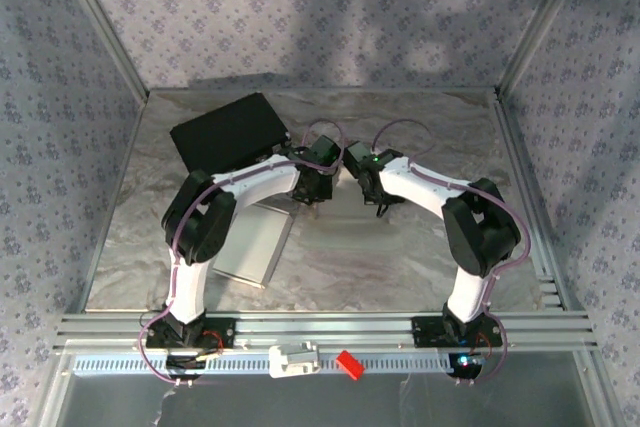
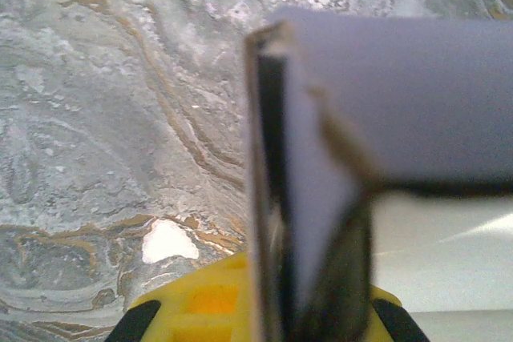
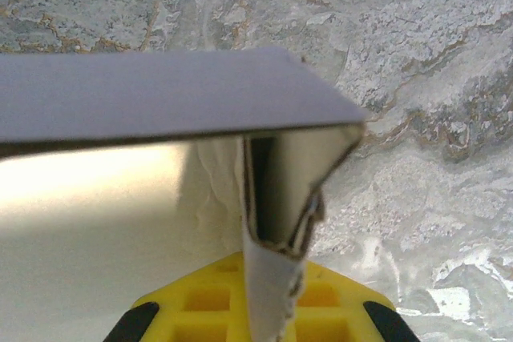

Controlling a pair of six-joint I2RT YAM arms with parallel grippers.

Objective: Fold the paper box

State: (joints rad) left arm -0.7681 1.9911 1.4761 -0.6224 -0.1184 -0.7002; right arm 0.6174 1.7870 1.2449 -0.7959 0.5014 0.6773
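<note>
Left wrist view: left gripper pinches the grey, silver-lined paper box wall; right gripper pinches its corner flap

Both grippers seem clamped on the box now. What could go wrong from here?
1. The left gripper and right gripper each pinch a thin flap of the grey cardboard paper box; pulling apart could tear it or let it slip out.
2. In the top view the grippers sit close together, so a fold move might make them collide.

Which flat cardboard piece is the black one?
The far piece, behind the left arm, is black; the near sheet under that arm is pale grey.
</note>
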